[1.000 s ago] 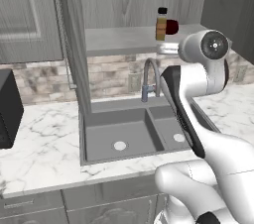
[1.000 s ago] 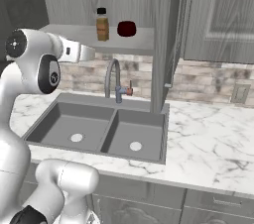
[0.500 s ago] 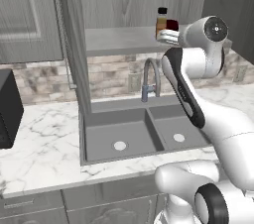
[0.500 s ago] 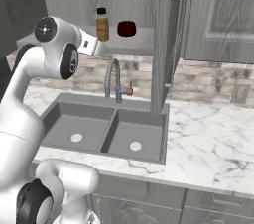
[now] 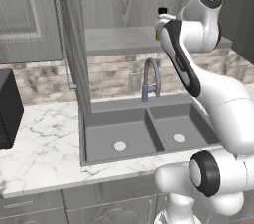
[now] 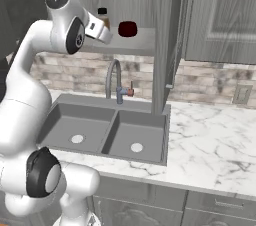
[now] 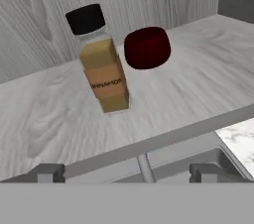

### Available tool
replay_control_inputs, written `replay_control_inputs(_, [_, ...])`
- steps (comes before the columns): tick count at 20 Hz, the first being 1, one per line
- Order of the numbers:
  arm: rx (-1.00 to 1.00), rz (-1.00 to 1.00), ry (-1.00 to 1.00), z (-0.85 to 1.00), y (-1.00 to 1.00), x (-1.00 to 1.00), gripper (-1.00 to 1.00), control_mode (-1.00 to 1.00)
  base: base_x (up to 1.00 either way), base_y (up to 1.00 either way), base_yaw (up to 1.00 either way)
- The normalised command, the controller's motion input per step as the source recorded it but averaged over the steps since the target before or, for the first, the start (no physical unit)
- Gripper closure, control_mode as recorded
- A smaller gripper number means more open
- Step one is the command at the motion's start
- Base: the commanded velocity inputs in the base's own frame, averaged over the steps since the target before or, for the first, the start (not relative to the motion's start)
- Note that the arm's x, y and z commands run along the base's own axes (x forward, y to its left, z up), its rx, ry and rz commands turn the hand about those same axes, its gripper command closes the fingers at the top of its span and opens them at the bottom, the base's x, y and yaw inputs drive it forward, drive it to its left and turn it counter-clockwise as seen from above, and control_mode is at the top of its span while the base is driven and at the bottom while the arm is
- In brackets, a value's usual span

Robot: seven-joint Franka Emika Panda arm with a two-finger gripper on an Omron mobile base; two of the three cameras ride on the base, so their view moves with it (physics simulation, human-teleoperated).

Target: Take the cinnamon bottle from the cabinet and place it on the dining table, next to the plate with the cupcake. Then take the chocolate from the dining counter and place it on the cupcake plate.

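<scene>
gripper [image 7: 127, 172] spread wide, empty, short of the shelf edge — cinnamon bottle [image 7: 100, 61] upright on the cabinet [image 7: 44, 119] shelf, dark red jar [image 7: 147, 47] just beside it, not touching.

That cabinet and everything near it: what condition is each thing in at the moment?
Cabinet: door swung open, shelf exposed.
Cinnamon bottle: upright on the shelf, capped, not gripped.
Red jar: resting on the shelf beside the bottle, apart from it.
End effector: open, holding nothing, short of the bottle.
Tap: no water running.
Sink: both basins dry and bare.
</scene>
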Motion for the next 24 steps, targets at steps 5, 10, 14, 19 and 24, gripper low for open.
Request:
replay_control_inputs(5, [-0.01,0.02,0.02,-0.02,0.01,0.32,-1.00,-1.00,0.00,0.00,0.00])
replay_control_inputs(10, [-0.07,0.08,0.00,-0.14,0.09,0.11,-1.00,-1.00,0.00,0.00,0.00])
replay_control_inputs(14, [-0.08,0.05,-0.02,-0.21,0.03,0.07,-1.00,-1.00,0.00,0.00,0.00])
replay_control_inputs(19, [-0.07,0.00,0.00,-0.10,0.00,0.19,-1.00,-1.00,0.00,0.00,0.00])
replay_control_inputs(24, [0.00,0.00,0.00,-0.05,0.00,0.33,-1.00,-1.00,0.00,0.00,0.00])
